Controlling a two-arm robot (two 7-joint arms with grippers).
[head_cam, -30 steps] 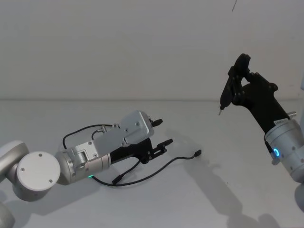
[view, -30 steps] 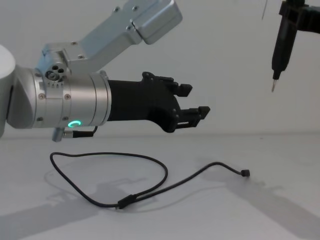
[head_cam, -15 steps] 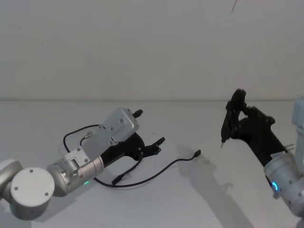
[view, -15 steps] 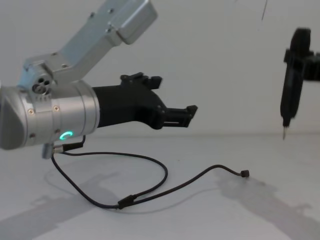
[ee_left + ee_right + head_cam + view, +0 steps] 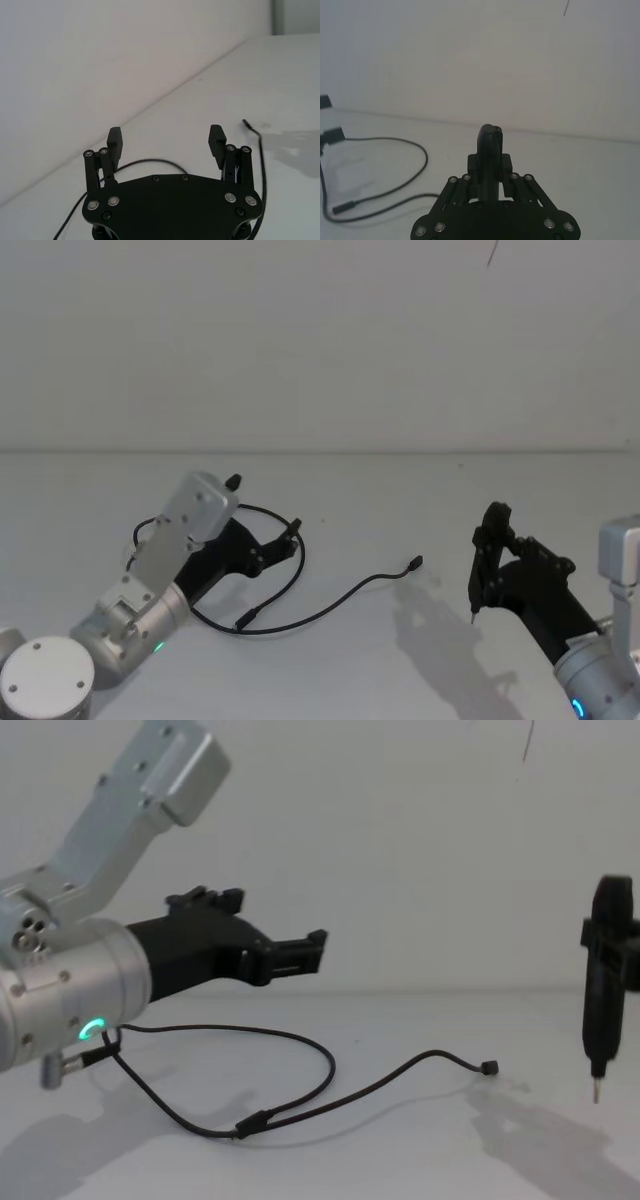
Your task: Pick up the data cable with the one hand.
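Head view puts the cable [image 5: 300,610] in the lower middle of your frame: it lies on the white table [image 5: 400,500], looping from the lower left, up past the left gripper [image 5: 262,512], then down to an inline joint and out to a small plug at centre right. Your left gripper sits at centre left of that frame, above the loop, its 2 fingers spread apart with nothing between them. Left wrist view confirms this for you: the left gripper [image 5: 166,142] shows 2 pads [image 5: 114,141] wide apart in the middle of the frame, and the cable [image 5: 260,160] runs along the table past them without touching either. Chest view has the left gripper [image 5: 270,930] in the upper left, clear above the cable [image 5: 330,1070], which lies flat across the lower middle, its plug end at centre right. Your right gripper [image 5: 483,575] stands in the lower right of the head view, upright, well apart from the plug. In the right wrist view the right gripper [image 5: 490,145] has its fingers closed on a black screwdriver-like tool, with the cable [image 5: 395,150] at the left edge.
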